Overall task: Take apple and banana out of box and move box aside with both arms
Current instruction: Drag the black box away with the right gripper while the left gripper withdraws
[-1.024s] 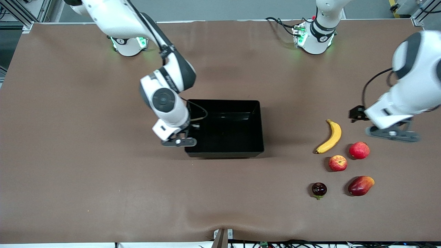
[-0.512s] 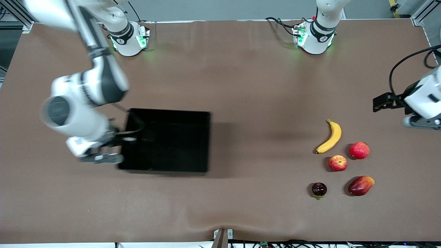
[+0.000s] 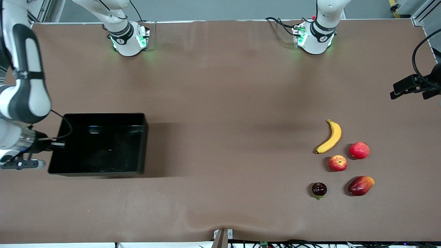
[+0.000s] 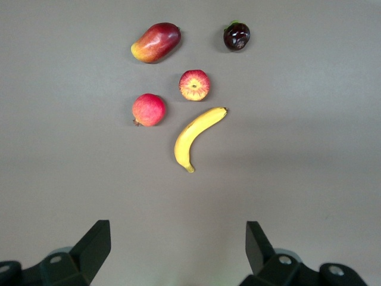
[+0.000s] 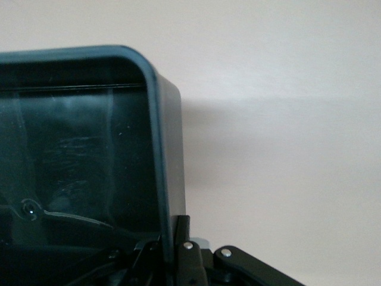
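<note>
One box [image 3: 100, 144] wall pinched in right gripper [image 5: 169, 250].

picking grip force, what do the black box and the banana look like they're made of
Box: looks like hard glossy plastic; its walls throw sheen and pale scuffs in the right wrist view, where the right claw is shut on its rim.
Banana: smooth, even yellow skin with a slight shine; real or a plastic replica, the look leaves it open.
</note>
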{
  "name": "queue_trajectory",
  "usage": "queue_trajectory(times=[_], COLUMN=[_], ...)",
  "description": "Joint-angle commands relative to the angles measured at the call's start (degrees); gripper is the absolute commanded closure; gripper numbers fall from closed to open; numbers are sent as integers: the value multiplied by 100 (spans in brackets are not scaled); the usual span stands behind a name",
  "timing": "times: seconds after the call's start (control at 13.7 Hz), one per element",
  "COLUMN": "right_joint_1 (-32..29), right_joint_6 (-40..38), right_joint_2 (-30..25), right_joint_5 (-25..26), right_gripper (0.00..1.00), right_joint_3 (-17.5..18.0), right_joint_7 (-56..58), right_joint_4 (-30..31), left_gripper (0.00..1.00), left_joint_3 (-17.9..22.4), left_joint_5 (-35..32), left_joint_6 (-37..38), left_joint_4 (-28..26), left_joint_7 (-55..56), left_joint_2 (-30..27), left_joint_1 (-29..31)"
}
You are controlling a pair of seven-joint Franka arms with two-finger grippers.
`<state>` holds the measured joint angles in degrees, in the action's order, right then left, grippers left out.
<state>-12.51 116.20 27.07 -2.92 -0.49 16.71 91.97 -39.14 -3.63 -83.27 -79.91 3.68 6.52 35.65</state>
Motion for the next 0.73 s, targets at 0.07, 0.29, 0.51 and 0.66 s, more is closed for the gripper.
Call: queue_trajectory(times=[0.07, 0.29, 0.51, 0.66], right_joint_1=[-603, -796, -876, -867], right_joint_6=[376, 675, 755, 755], right_joint_2=[474, 913, 1072, 1125], right_joint_5=[-59, -77, -77, -59], right_gripper=[100, 100, 100, 88], right_joint_3=[163, 163, 163, 163], right_joint_7=[605, 606, 606, 615], right_joint_4=[-56, -214, -267, -267], left_gripper=[0, 0, 0, 0], left_joint_3=[2090, 3216, 3237, 3228], left_joint_5=[284, 284, 293, 284], left_joint_6=[82, 109, 83, 65], left_joint_4=[-271, -490, -719, -719], left_joint_7=[229, 229, 238, 264], left_joint_2=[-415, -590, -793, -767], left_joint_1=[-1979, -3096, -3170, -3187])
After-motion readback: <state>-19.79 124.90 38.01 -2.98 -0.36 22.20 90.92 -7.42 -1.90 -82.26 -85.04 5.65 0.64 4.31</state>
